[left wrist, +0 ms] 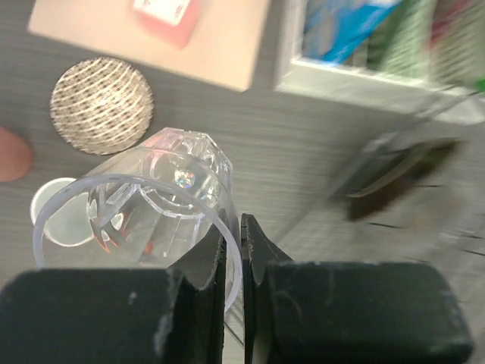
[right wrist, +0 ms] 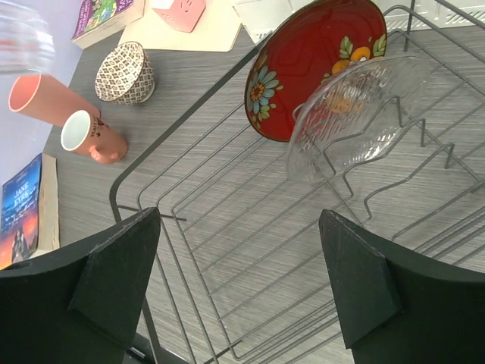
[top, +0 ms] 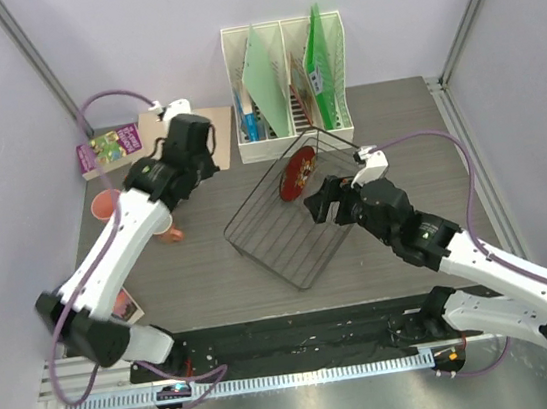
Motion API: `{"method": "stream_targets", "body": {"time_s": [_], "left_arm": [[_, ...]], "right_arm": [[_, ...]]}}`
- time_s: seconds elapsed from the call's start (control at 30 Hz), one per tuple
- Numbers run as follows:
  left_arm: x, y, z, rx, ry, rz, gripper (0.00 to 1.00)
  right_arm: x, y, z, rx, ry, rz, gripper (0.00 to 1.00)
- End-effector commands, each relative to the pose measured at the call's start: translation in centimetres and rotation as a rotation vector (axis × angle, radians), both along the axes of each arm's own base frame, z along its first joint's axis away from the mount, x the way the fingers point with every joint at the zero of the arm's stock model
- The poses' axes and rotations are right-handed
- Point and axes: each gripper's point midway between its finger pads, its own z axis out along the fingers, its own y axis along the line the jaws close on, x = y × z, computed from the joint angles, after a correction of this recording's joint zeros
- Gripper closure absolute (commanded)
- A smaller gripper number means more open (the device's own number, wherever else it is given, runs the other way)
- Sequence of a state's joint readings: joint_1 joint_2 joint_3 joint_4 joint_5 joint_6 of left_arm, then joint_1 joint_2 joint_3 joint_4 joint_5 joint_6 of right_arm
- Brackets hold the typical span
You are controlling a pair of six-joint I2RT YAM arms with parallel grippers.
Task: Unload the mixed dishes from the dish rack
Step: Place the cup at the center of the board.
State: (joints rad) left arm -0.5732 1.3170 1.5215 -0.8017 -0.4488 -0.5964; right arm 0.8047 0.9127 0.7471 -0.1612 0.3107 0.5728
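My left gripper (left wrist: 235, 227) is shut on the rim of the clear drinking glass (left wrist: 151, 201), held lying tilted above the table left of the dish rack; in the top view this gripper (top: 171, 178) is above the cups. Two salmon-pink cups lie on the table at the left, the larger (right wrist: 42, 98) and the smaller (right wrist: 95, 138). The black wire dish rack (top: 261, 262) holds the red flowered plate (right wrist: 311, 61) upright, with a clear glass plate (right wrist: 356, 114) leaning in front of it. My right gripper (right wrist: 239, 250) is open and empty above the rack's floor.
A patterned bowl (right wrist: 125, 72) sits by the cups. A white file holder (top: 288, 82) stands behind the rack, with a beige board (top: 197, 124) and a book (top: 110, 147) to its left. Another book (right wrist: 23, 212) lies near the left front.
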Motion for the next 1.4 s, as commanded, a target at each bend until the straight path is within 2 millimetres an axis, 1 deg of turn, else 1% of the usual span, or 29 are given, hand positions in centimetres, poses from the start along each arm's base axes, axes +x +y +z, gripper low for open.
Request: {"method": "stream_targets", "body": {"time_s": [0.0,0.03,0.1,0.13,0.2,0.27,0.33,0.37,0.43,0.5,0.57,0.6,0.67,0.7,0.8,0.9,0.93,0.97,1.0,1.07,1.1,1.17,1.2,1.23,1.3,1.37], "left_arm": [[2.7,1.8,-5.1,0.296,0.168,0.05,1.0],[3.5,1.3,-4.8,0.299,0.164,0.045,1.0],[4.7,0.7,-5.4,0.317,0.178,0.039,1.0],[5.7,0.1,-6.3,0.331,0.194,0.033,1.0],[6.5,-0.5,-7.1,0.325,0.21,0.019,1.0],[7.6,-1.1,-8.7,0.323,0.234,0.015,1.0],[8.1,-1.6,-10.2,0.312,0.264,0.004,1.0],[8.5,-1.6,-11.6,0.32,0.296,0.002,1.0],[8.7,-1.9,-13.5,0.314,0.337,-0.007,1.0],[8.6,-1.7,-15.7,0.314,0.385,0.001,1.0],[8.8,-1.8,-17.0,0.279,0.404,0.003,1.0],[8.5,-1.6,-18.4,0.273,0.436,0.002,1.0],[8.6,-1.5,-19.5,0.229,0.457,0.001,1.0],[8.2,-1.3,-20.4,0.224,0.48,0.003,1.0],[7.9,-0.9,-21.6,0.209,0.506,0.0,1.0],[7.6,-0.7,-22.2,0.209,0.52,-0.003,1.0],[7.6,-0.7,-22.1,0.208,0.518,-0.005,1.0],[7.6,-0.7,-22.1,0.21,0.519,-0.007,0.98],[7.4,-0.7,-22.1,0.211,0.521,-0.01,0.89],[7.4,-0.7,-21.7,0.207,0.511,-0.01,0.77],[7.3,-0.6,-21.6,0.207,0.511,-0.01,0.61],[7.3,-0.6,-21.1,0.205,0.499,-0.009,0.47],[7.3,-0.5,-20.9,0.205,0.495,-0.009,0.37],[7.2,-0.5,-20.7,0.207,0.493,-0.009,0.33],[7.4,-0.3,-19.5,0.21,0.469,-0.01,0.26],[7.3,0.4,-18.4,0.237,0.456,0.012,0.24]], "right_arm": [[0.1,-1.1,0.7,-0.028,-0.04,-0.021,0.1],[-0.1,-1.2,0.9,-0.026,-0.046,-0.021,0.1],[-0.2,-1.6,1.1,-0.033,-0.056,-0.026,0.1],[-0.3,-1.7,1.3,-0.031,-0.062,-0.026,0.1],[-0.4,-2.0,1.5,-0.036,-0.071,-0.032,0.1],[-0.5,-2.5,1.6,-0.036,-0.077,-0.044,0.1],[-0.6,-2.7,1.5,-0.038,-0.078,-0.047,0.1],[-0.7,-2.7,1.3,-0.037,-0.076,-0.045,0.1],[-0.7,-2.8,1.2,-0.04,-0.076,-0.045,0.1],[-0.7,-2.9,1.0,-0.043,-0.071,-0.047,0.1],[-0.8,-2.8,0.9,-0.045,-0.069,-0.044,0.1],[-0.8,-2.8,0.8,-0.047,-0.067,-0.043,0.1],[-0.8,-2.7,0.7,-0.05,-0.063,-0.04,0.1],[-0.7,-2.7,0.7,-0.05,-0.063,-0.042,0.1],[-0.7,-2.6,0.4,-0.055,-0.054,-0.036,0.1],[-0.6,-2.5,0.2,-0.06,-0.049,-0.039,0.1],[-0.5,-2.4,0.1,-0.064,-0.048,-0.038,0.1],[-0.5,-2.4,0.0,-0.063,-0.046,-0.039,0.1],[-0.5,-2.4,0.0,-0.063,-0.045,-0.036,0.1],[-0.5,-2.3,-0.1,-0.065,-0.041,-0.035,0.1],[-0.5,-2.2,-0.2,-0.066,-0.04,-0.033,0.1],[-0.5,-2.2,-0.2,-0.066,-0.04,-0.033,0.1],[-0.4,-2.2,-0.3,-0.068,-0.038,-0.035,0.1],[-0.4,-2.2,-0.3,-0.068,-0.038,-0.035,0.1],[-0.4,-2.2,-0.2,-0.07,-0.039,-0.037,0.1],[-0.4,-2.3,0.0,-0.072,-0.045,-0.04,0.1]]}}
